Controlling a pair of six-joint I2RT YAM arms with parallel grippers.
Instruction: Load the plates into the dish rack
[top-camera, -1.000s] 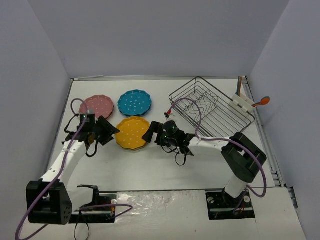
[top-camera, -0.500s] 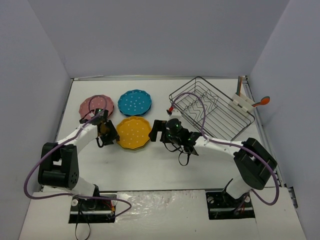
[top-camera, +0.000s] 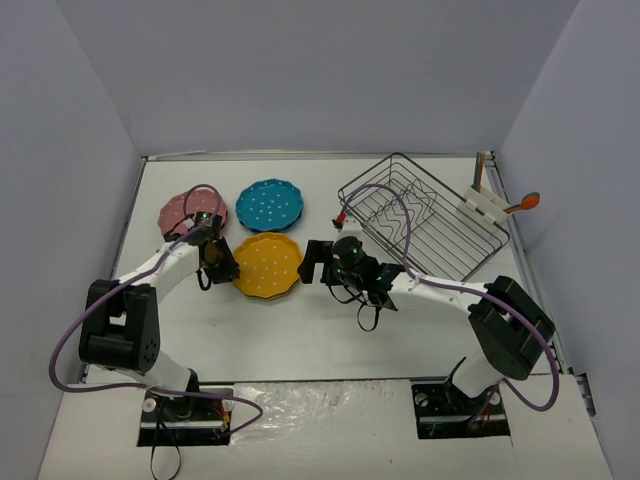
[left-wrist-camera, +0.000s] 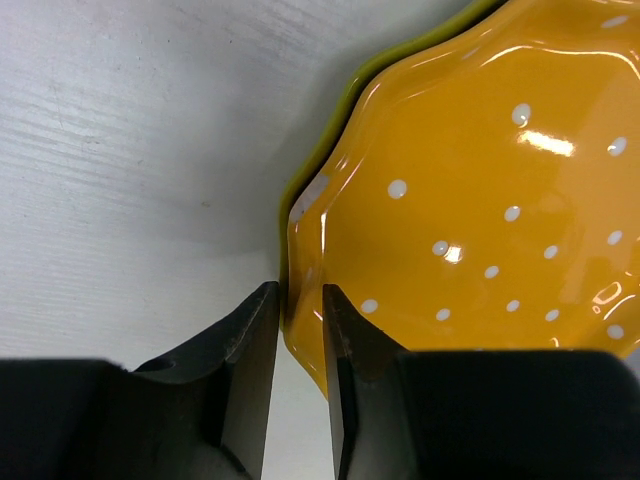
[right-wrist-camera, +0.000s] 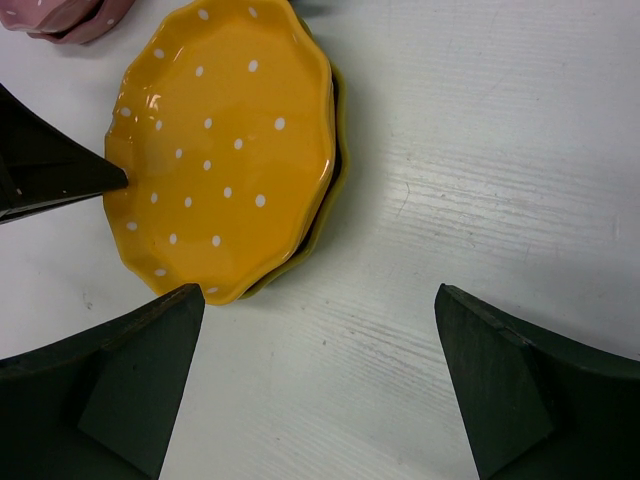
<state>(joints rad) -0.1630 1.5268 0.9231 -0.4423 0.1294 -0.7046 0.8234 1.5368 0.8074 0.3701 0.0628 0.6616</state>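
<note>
Top external view shows a white desk (top-camera: 300, 340) with the dish rack (top-camera: 455, 235) standing on its far right part. The rack's long axis runs on a slant, from far left to near right, and no plate stands in it. A white holder (top-camera: 482, 208) hangs on its right end. The left arm (top-camera: 160, 265) reaches in from the left and the right arm (top-camera: 440, 290) from the right, both towards the middle of the desk. The plates lie flat and face up to the left of the rack, well apart from it: the pink plate (top-camera: 190, 210) far left, the blue plate (top-camera: 270, 204) beside it, and nearer the arms the orange plate (top-camera: 268, 264), stacked on a yellow-green plate (left-wrist-camera: 320, 150). The left fingers (left-wrist-camera: 250, 340) straddle the orange plate's left rim with only a narrow gap between them; whether they are clamping it I cannot tell. The right fingers (right-wrist-camera: 130, 380) are spread wide and released, grasping nothing, above the desk just beside the stack's right edge.
</note>
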